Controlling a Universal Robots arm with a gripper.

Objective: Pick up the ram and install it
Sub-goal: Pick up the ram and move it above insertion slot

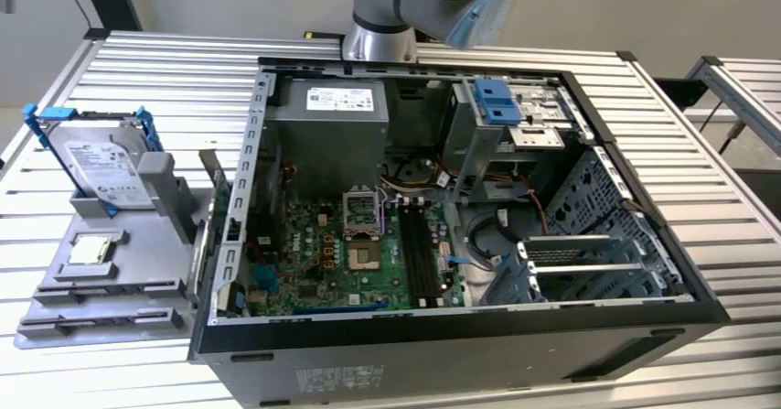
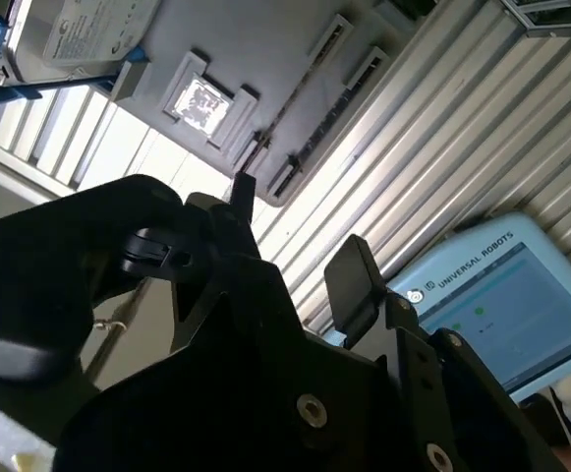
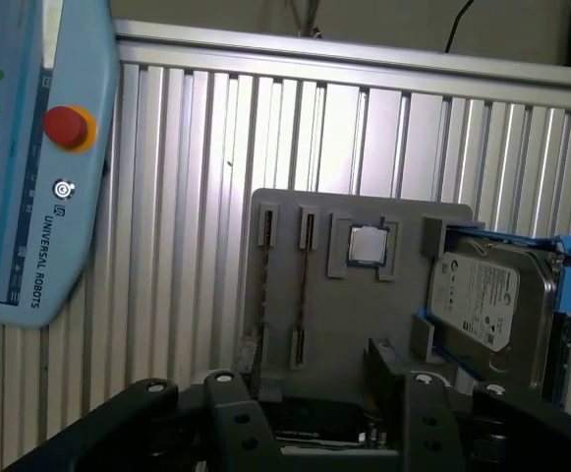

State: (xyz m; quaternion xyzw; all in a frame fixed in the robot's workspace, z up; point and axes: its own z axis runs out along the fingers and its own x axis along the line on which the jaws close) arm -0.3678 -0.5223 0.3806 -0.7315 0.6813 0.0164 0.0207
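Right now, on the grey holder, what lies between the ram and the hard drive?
The square processor chip, in its recess on the grey holder, lies between the edge-on ram and the hard drive, as the first wrist view shows.

You're getting bright, even overhead light in the exterior view. The slatted table [image 1: 146, 70] is glaring pale on the exterior view's left, while the inside of the computer case [image 1: 366, 244] is sitting in soft shadow. In the second wrist view you're shooting against the light: the gripper [image 2: 297, 234] is going to black silhouette, the slats are blowing out and the processor chip [image 2: 203, 101] is flaring white. In the first wrist view the hard drive [image 3: 486, 295] is catching sheen.
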